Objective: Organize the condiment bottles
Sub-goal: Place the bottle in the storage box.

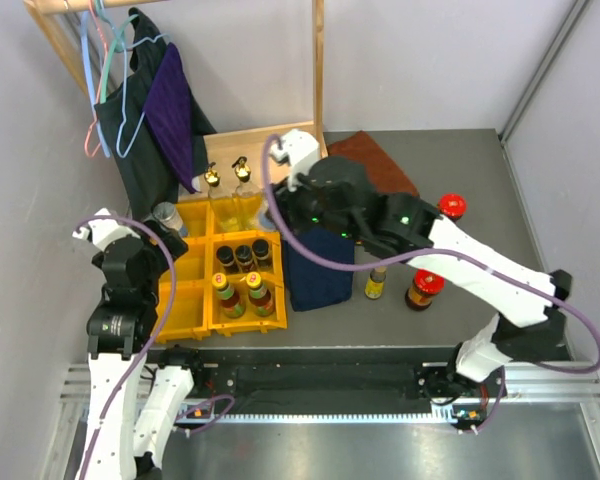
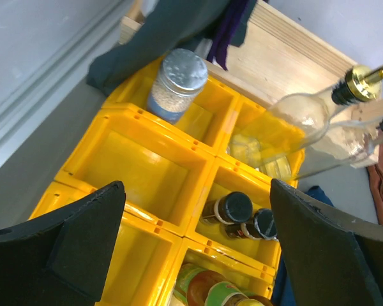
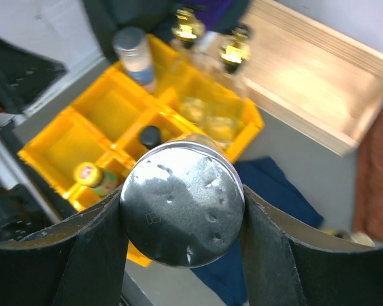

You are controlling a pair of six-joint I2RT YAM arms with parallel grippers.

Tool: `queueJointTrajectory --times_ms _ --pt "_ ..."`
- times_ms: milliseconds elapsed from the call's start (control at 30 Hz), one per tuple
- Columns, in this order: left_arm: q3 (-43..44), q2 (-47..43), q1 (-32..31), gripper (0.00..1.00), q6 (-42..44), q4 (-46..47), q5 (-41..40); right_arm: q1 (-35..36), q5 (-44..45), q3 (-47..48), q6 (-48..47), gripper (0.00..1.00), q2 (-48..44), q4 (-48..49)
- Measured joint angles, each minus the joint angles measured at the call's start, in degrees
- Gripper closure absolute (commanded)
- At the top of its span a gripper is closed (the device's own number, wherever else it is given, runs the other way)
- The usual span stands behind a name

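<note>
**Silver-lidded jar clamped in the right gripper [image 3: 182, 210] above the yellow bins [image 3: 64, 143]**

**Top view.** The yellow bins [image 1: 183, 298] are picked out at the left of the table. Two gold-topped bottles [image 1: 212, 180] are stood in the back right compartment. Three black-capped bottles [image 1: 243, 255] are grouped in the compartment in front of them. Two yellow-capped sauce bottles [image 1: 223, 293] are set in the nearest right one. A binned silver-lidded jar [image 1: 167, 215] is seen in the back left compartment, and the left gripper [image 1: 163, 240] is poised just beside it. The right arm is stretched across a blue cloth [image 1: 320, 280], with its gripper [image 1: 283, 222] over the right side of the bins. What is gripped cannot be made out from here. Right of the cloth, a small yellow-capped bottle [image 1: 377, 282] and a red-lidded jar [image 1: 425, 288] are left standing on the table. A second red-lidded jar [image 1: 452, 206] is placed farther back.

**Left wrist.** The fingers [image 2: 83, 236] are spread wide, and nothing is gripped. The binned silver-lidded jar [image 2: 177, 83] is shown upright in the far compartment. The gold-topped bottles [image 2: 306, 111] and the black-capped bottles [image 2: 233, 207] are caught to the right. The sauce bottles [image 2: 207, 287] are just glimpsed at the bottom edge.

**Right wrist.** The held silver-lidded jar [image 3: 182, 210] is pinched at its sides between both fingers [image 3: 96, 255]. Its dimpled lid is turned up to the camera. It is carried above the bins' right edge, where the blue cloth [image 3: 268, 191] begins.
</note>
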Motion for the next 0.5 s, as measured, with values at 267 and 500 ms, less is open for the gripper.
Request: queueJointTrajectory --times_ms 267,500 --pt "2.27 -2.1 -0.02 0.01 -1.68 -4.44 -6.71 2.64 -5.25 10.16 -1.86 1.0 11.39 3.82" --pt "4.46 -2.64 0.0 0.01 -2.34 -6.67 -11.45 2.64 -9.46 17.86 -2.8 1.0 21.77 6.36"
